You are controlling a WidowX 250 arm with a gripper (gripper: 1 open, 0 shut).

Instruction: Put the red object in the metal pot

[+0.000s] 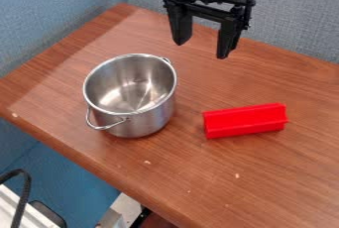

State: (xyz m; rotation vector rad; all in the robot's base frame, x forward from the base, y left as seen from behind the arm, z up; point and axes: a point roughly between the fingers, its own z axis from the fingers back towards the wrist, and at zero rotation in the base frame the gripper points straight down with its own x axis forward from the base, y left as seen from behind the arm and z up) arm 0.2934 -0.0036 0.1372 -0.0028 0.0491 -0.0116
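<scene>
The two dark fingers (228,42) stood spread wide with nothing between them, pointing straight down, and the gripper (203,36) hung in the air above the far part of the wooden table (79,54), touching nothing. Nearer the camera and a little to the right, the red object (247,120) lay flat on the tabletop, its long side running roughly left to right with a slight tilt. The metal pot (131,95) stood upright just beside it on the left, apart from it, its inside looking empty and its small loop handle turned toward the near-left edge. The task seemed to be at its very start, in the approach before any grasp. The next move would likely call for bringing the gripper over the middle of the block, with the fingers set across its narrow width, then lowering and closing before carrying it over the pot's rim.
</scene>
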